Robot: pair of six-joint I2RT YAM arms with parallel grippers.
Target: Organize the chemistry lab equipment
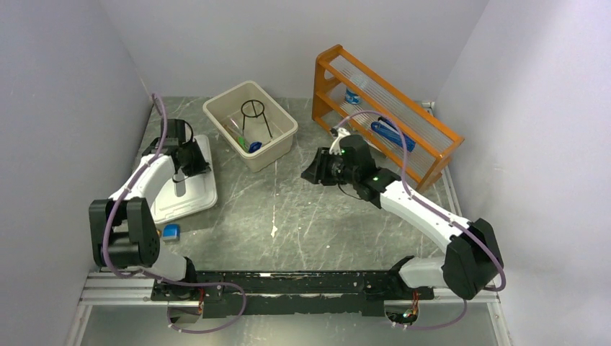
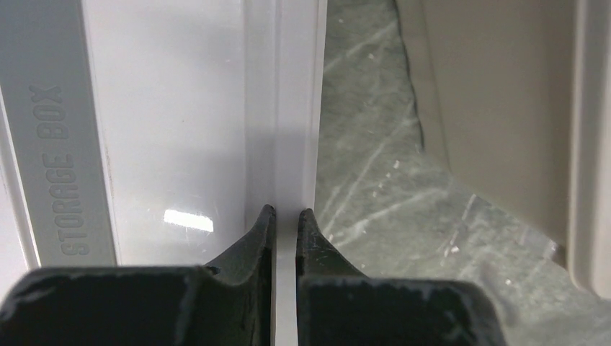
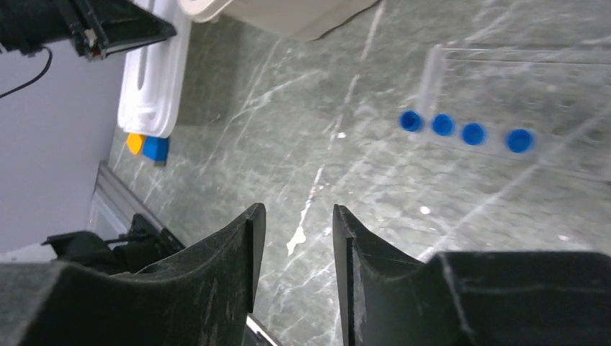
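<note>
Marbled grey surface [image 1: 302, 216] carries everything. Next comes the beige bin [image 1: 277, 149], which holds the black wire ring stand [image 1: 254, 115] and a few small tools [image 1: 245, 137], so part of the sorting looks done. A white lid [image 1: 198, 200] lies beside it, uncovered work yet, and my left jaws [image 2: 286, 214] are pinched shut on its rim. The clear tube rack [image 3: 504, 101] with its blue-capped test tubes [image 3: 473, 134] sits outside the bin, likely left to handle. My right jaws [image 3: 297, 213] hang part open and empty.

The ring stand [image 1: 254, 114] stands inside the bin [image 1: 272, 150]. Left of the bin lies the lid [image 1: 202, 193]. Right of the bin stands the shelf rack [image 1: 320, 90], and the tube rack [image 3: 504, 79] seems to sit inside or beside it.
</note>
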